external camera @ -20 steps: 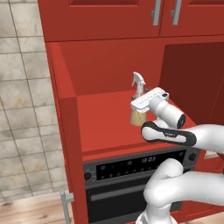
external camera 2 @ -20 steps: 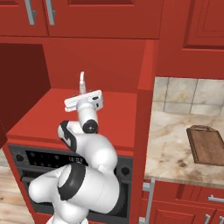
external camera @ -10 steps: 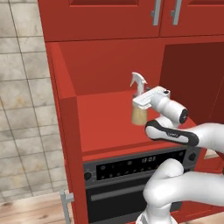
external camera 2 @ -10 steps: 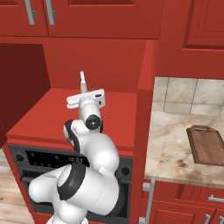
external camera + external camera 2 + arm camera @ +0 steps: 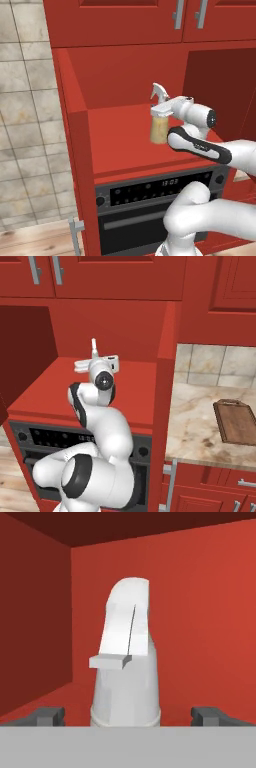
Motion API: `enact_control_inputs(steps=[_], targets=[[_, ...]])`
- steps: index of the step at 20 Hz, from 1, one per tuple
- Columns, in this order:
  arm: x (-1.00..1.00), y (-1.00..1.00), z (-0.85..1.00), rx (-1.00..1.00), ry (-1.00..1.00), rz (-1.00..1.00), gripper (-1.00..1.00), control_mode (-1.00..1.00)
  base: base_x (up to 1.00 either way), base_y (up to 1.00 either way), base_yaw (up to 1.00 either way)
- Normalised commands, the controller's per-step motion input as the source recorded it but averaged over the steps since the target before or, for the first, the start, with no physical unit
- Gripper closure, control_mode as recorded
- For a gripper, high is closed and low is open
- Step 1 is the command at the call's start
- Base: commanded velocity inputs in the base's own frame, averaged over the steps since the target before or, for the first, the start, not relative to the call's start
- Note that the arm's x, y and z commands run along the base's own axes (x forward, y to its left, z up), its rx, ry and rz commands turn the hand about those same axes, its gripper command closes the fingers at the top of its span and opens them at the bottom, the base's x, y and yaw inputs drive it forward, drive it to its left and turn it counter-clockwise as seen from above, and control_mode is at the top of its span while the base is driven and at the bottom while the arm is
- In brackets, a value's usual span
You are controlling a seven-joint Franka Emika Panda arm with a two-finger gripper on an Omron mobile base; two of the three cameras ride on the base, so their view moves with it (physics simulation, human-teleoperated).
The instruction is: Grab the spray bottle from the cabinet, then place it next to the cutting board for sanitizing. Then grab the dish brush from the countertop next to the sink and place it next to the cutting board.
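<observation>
The spray bottle stands upright on the floor of the cabinet niche, yellowish liquid below a white trigger head. My gripper is open and level with the bottle's neck. In the hand view the bottle rises between the two fingertips, with a gap on each side. From the right base view the bottle's white head pokes up behind my gripper. The cutting board lies on the countertop to the right. The dish brush and the sink are out of view.
A black oven sits under the niche. Red wall cupboards with steel handles hang above it. The niche's thick right wall separates it from the countertop. A tiled wall stands to the left.
My hand has crept a little closer to the bottle and slightly higher. The bottle stands where it did.
</observation>
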Motion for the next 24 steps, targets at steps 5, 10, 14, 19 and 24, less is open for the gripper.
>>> enact_control_inputs(steps=[5, 10, 14, 19, 24], targets=[[0.02, 0.0, -0.22, 0.0, 0.19, 0.0, 1.0, -1.0, 0.0, 0.0, 0.0], [0.0, 0.0, -0.1, 0.0, 0.12, 0.0, 1.0, -1.0, 0.0, 0.0, 0.0], [0.0, 0.0, -0.04, 0.0, 0.06, 0.0, 1.0, -1.0, 0.0, 0.0, 0.0], [-0.05, 0.0, 0.0, 0.0, 0.0, 0.0, 1.0, -1.0, 0.0, 0.0, 0.0], [-0.24, 0.01, 0.01, 0.0, -0.06, 0.0, 1.0, -1.0, 0.0, 0.0, 0.0]])
